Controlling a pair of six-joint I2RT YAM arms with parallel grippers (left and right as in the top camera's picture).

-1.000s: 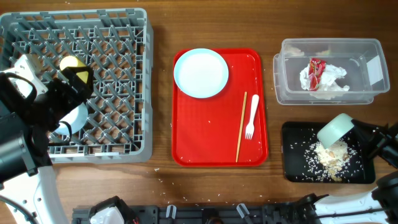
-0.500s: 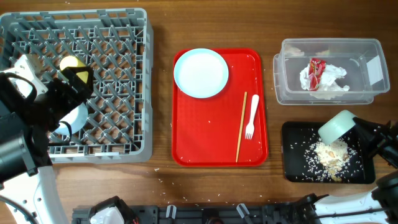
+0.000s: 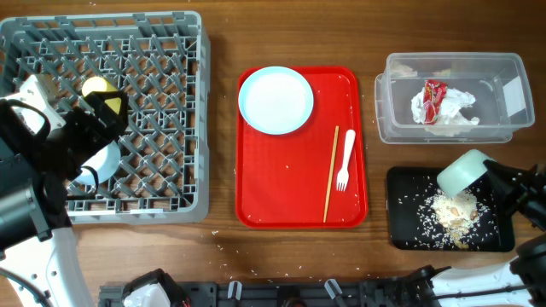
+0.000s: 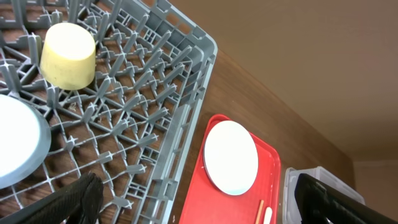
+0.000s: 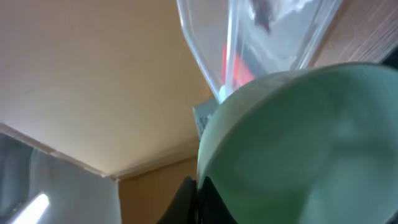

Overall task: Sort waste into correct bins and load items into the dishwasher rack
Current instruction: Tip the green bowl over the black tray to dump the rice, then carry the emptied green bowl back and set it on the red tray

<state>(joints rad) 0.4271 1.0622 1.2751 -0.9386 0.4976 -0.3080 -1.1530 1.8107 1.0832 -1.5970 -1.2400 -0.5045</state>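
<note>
Done: snack wrapper (image 3: 434, 92) and tissue (image 3: 456, 107) in clear tub (image 3: 452, 57); food scraps (image 3: 452, 211) on black tray (image 3: 401, 234); yellow cup (image 3: 95, 87) and light blue bowl (image 3: 102, 160) in rack (image 3: 162, 102).
Right fingers (image 5: 186, 205) grip mint bowl (image 3: 461, 173), tilted over the black tray. Left fingers (image 4: 68, 199) wide, empty.
Remaining: plate (image 3: 275, 101), fork (image 3: 345, 159), chopstick (image 3: 331, 173) on red tray (image 3: 281, 188).

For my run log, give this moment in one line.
right end effector: holding mint green bowl tilted over black tray | left end effector: open above dishwasher rack | plate, fork, chopstick: on red tray
</note>
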